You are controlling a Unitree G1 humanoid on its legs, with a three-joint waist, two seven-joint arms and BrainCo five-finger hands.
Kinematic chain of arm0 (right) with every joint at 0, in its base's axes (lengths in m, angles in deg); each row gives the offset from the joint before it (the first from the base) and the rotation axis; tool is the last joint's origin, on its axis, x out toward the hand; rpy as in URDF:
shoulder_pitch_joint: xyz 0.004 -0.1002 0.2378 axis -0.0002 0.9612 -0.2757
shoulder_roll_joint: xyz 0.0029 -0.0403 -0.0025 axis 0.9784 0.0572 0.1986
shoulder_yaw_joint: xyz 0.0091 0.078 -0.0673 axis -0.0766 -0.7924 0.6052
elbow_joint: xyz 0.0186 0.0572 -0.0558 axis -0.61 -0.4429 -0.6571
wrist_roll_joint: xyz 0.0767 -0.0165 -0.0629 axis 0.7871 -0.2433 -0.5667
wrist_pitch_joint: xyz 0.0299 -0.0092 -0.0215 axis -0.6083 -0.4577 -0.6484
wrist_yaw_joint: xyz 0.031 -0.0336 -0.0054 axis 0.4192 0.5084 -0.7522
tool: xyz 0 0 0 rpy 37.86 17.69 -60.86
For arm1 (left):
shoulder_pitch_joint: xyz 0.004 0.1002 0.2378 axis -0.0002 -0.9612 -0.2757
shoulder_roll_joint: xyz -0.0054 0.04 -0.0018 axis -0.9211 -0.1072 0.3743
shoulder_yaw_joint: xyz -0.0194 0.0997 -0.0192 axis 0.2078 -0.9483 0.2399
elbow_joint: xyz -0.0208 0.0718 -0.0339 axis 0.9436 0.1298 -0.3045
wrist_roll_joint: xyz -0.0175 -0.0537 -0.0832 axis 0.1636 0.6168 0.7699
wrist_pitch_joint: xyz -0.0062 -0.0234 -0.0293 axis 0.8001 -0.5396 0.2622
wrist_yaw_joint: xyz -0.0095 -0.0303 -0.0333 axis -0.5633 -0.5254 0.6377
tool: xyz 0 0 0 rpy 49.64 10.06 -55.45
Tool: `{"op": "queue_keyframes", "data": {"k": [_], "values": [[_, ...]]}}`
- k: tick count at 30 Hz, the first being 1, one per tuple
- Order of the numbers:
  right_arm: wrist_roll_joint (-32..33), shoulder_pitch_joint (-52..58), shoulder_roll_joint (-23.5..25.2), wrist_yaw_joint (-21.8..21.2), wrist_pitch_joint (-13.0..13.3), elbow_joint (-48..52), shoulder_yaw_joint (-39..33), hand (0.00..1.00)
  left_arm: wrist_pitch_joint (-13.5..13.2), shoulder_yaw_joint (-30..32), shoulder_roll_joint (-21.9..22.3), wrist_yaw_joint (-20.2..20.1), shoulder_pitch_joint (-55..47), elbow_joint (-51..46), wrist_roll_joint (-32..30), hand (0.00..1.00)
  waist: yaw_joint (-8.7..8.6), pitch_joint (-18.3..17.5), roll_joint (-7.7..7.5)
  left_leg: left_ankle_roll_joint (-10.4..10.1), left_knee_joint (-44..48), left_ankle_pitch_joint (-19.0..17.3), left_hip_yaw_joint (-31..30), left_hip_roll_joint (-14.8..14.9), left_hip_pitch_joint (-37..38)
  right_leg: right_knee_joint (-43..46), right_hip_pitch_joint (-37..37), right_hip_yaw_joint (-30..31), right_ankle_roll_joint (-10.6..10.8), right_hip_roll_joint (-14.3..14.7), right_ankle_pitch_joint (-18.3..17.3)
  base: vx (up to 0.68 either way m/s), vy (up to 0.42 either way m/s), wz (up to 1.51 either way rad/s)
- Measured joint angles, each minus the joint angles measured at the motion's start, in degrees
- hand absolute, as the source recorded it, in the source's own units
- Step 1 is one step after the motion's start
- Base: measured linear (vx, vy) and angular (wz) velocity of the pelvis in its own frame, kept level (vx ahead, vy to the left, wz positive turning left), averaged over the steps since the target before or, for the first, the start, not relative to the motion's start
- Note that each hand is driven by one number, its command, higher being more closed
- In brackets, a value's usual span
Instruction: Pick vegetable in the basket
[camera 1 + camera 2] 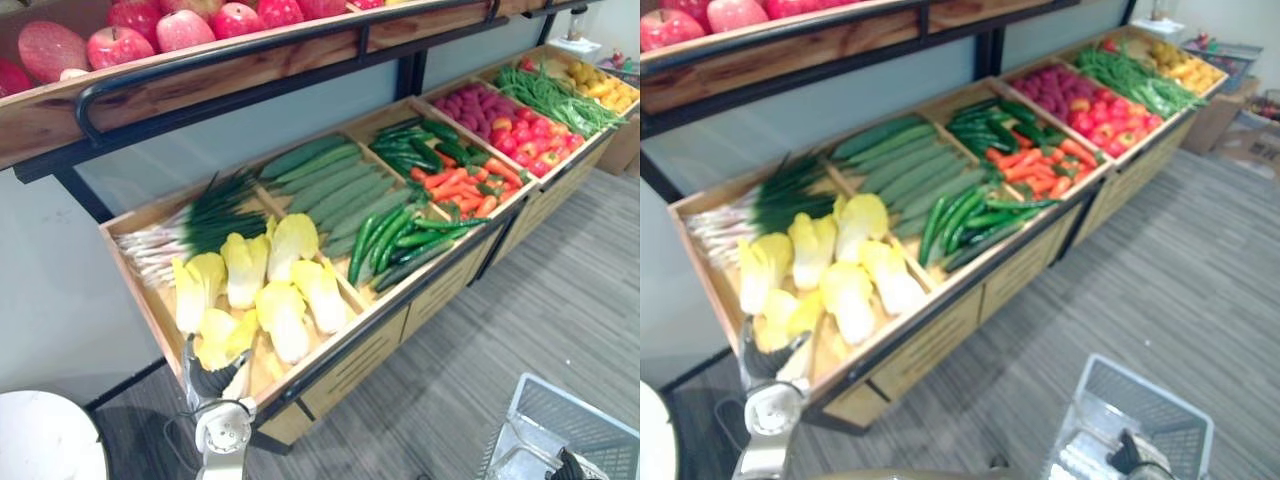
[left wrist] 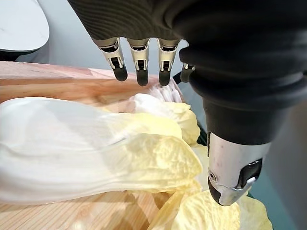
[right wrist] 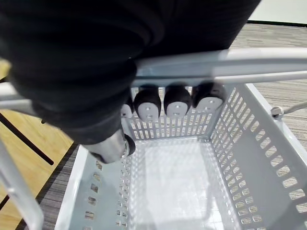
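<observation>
Left hand over the cabbages, basket empty: nothing picked yet.

My left hand (image 2: 192, 48) hangs over the pale yellow cabbages (image 1: 280, 310) at the front corner of the wooden bin (image 1: 135, 275), its fingers (image 2: 139, 62) straight and side by side with the thumb held apart, closing on nothing. The cabbages all lie in that bin, next to the spring onions (image 1: 190, 225). My right hand (image 3: 96, 72) has its fingers curled round the handle (image 3: 240, 64) of the white plastic basket (image 3: 268, 158), which hangs low beside the stand with a bare floor inside. By my reckoning the reach is made, but the grasp, the lift and the drop into the basket are all left to do. I can read no label or writing anywhere.
</observation>
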Motion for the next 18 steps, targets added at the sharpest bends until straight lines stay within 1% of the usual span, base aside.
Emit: {"op": "queue_keyframes", "data": {"k": [1, 7, 11, 16, 18], "values": [[0.0, -0.2, 0.0, 0.0, 0.0, 0.0, 0.3, 1.00, 0.0, 0.2, 0.0, 0.2, 0.3, 0.8, 0.3, 0.00, 0.01, 0.0, 0.03, 0.0, 0.0, 0.0, 0.2, 0.0, -0.2, -0.2, 0.0, 0.2, -0.1, 0.1, 0.5, 0.02, -0.003, -0.06], [0.0, -0.2, 0.0, 0.0, 0.0, 0.0, 1.3, 1.00, 0.5, 0.5, 0.0, 0.4, 0.4, 1.1, 0.6, 0.00, -0.04, 0.0, -0.12, 0.0, 0.0, 0.0, 0.3, 0.0, -0.1, -0.4, 0.0, 0.3, -0.1, 0.1, 0.5, 0.01, 0.000, -0.01], [0.0, -0.1, 0.0, 0.1, 0.1, 0.0, 2.2, 1.00, 0.9, 1.6, -0.1, 0.6, 0.8, 3.4, 0.9, 0.00, -0.02, 0.1, -0.29, 0.0, 0.0, 0.0, 0.8, 0.1, -0.1, -0.4, -0.1, 0.5, -0.1, 0.1, 0.6, 0.00, -0.001, -0.01], [0.0, 0.1, 0.1, 1.1, 0.1, 0.1, 2.2, 1.00, 0.9, 1.6, -1.1, 0.7, 1.3, 7.1, 1.0, 0.00, -0.01, 0.4, -0.62, -0.1, 0.0, -0.1, 1.3, 0.1, -0.1, -0.9, -0.2, 1.1, -0.1, 0.2, 0.7, -0.01, -0.003, -0.06], [0.0, 0.1, 0.1, 1.3, 0.2, 0.1, 2.2, 1.00, 0.8, 1.7, -2.1, 1.0, 2.0, 9.4, 1.0, 0.00, 0.01, 0.4, -0.65, -0.2, 0.0, -0.2, 1.8, 0.2, -0.1, -0.9, -0.7, 1.8, -0.2, 0.4, 0.8, 0.00, -0.008, -0.15]]}}
